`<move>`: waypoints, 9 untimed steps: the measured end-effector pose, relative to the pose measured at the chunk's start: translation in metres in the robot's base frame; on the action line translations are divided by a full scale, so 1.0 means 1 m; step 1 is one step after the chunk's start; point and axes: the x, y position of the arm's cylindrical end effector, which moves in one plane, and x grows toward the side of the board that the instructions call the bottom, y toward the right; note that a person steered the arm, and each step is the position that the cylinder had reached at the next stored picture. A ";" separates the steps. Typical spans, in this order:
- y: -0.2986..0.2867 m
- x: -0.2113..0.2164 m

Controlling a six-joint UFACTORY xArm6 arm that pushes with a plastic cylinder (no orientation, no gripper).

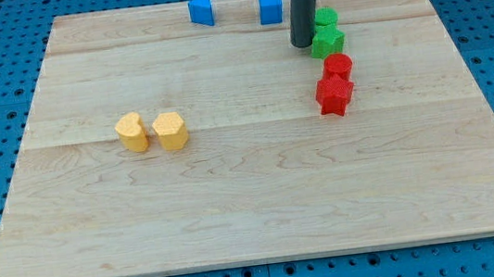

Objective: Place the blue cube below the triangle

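The blue cube (270, 7) stands near the view's top edge of the wooden board (254, 203). The blue triangle block (202, 9) lies to its left, with a gap between them. My tip (301, 46) is at the lower end of the dark rod, just below and to the right of the blue cube, not touching it. It stands right beside the left side of the green star block (327, 41).
A green round block (326, 18) sits above the green star. A red round block (338, 65) and a red star block (334, 95) lie below them. A yellow heart block (132, 132) and a yellow hexagon block (171, 130) sit at the left.
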 end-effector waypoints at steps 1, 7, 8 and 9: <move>0.006 0.005; 0.006 -0.094; 0.010 -0.115; -0.047 -0.108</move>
